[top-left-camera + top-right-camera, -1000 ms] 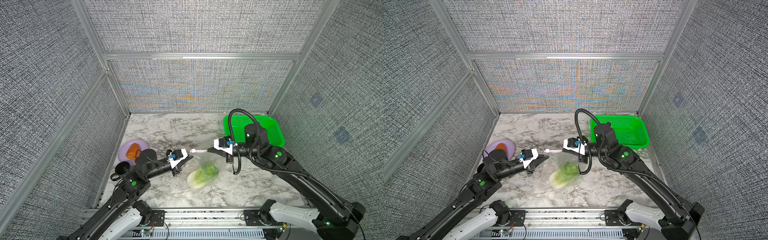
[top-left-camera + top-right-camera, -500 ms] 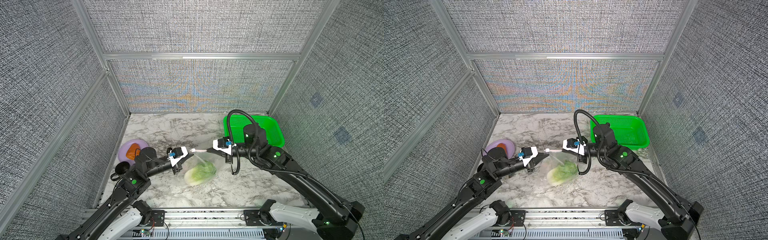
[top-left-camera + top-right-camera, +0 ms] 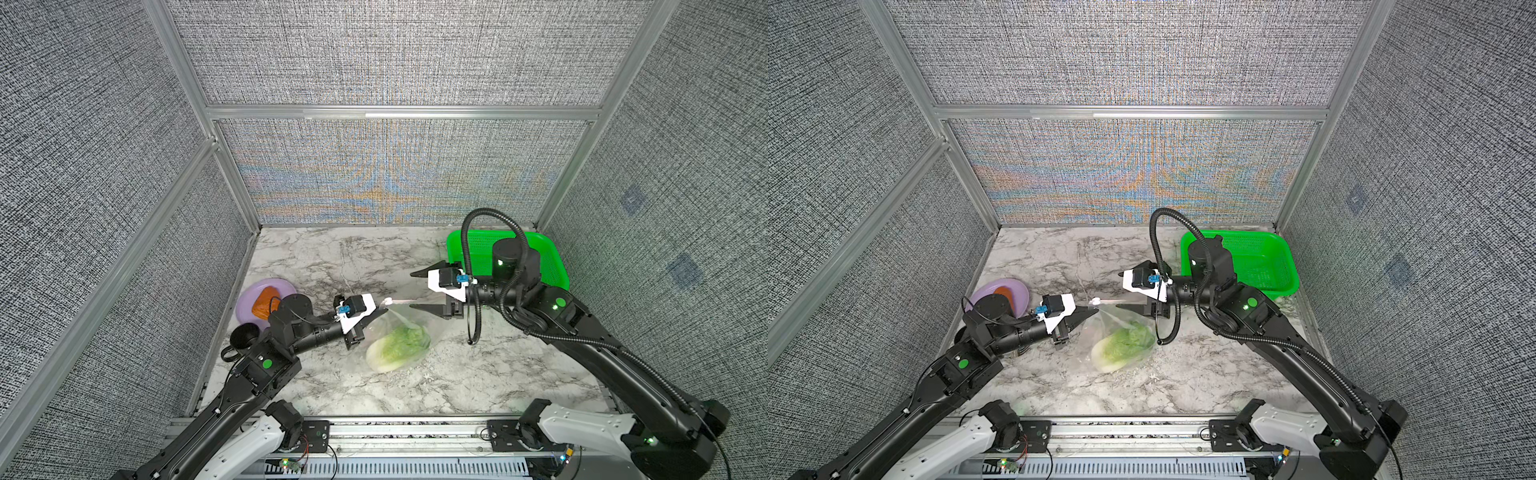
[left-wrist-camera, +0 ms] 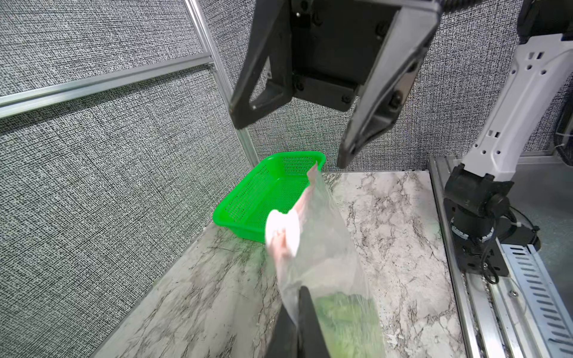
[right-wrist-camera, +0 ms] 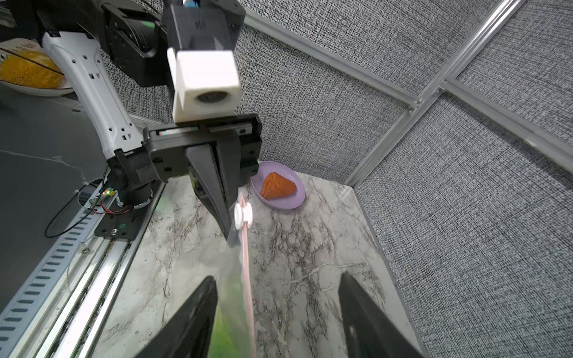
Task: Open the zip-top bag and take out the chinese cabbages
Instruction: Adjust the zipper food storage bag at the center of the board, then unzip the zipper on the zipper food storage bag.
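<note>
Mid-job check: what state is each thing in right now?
left gripper: shut on a corner of the zip-top bag.
right gripper: open, bag's edge between its fingers.
zip-top bag: hanging from that corner.
chinese cabbage: inside the bag.
green basket: upright, nothing seen inside.
purple plate: holding orange food.

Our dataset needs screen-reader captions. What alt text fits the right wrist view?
The left gripper, shut, pinches a corner of the zip-top bag beside its white slider, the cabbage a green blur inside. The right gripper is open, the bag's pink zip edge between its fingers. Behind, an orange wedge lies on a purple plate.
</note>
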You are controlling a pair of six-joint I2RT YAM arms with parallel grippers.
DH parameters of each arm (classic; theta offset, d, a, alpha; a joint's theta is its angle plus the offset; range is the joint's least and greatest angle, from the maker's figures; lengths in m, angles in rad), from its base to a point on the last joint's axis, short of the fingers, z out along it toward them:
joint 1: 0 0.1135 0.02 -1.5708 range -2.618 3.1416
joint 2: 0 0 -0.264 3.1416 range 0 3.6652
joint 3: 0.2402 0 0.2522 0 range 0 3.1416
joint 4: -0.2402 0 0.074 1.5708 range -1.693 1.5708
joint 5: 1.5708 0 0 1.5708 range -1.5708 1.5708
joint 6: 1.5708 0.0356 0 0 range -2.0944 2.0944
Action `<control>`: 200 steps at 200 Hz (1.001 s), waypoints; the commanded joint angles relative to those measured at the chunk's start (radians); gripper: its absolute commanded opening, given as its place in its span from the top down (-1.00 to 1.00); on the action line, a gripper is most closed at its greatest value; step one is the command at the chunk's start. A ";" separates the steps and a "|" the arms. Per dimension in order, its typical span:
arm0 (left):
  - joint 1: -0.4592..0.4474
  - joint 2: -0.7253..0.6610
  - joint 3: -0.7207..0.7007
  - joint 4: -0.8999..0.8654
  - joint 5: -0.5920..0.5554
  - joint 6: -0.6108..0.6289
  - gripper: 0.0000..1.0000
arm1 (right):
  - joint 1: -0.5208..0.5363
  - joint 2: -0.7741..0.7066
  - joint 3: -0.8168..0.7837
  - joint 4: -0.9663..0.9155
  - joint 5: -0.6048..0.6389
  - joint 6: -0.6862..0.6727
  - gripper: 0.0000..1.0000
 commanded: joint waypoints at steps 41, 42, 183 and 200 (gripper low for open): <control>0.000 0.001 0.012 -0.004 0.020 0.008 1.00 | 0.062 0.072 0.060 -0.063 -0.062 -0.031 -0.20; 0.000 0.001 0.012 -0.005 0.020 0.008 1.00 | 0.062 0.074 0.060 -0.064 -0.062 -0.031 -0.20; 0.000 -0.003 0.011 -0.022 0.023 0.017 1.00 | 0.091 0.151 0.121 -0.104 -0.060 -0.036 0.28; 0.000 -0.003 0.011 -0.022 0.024 0.017 1.00 | 0.091 0.153 0.121 -0.106 -0.060 -0.035 0.32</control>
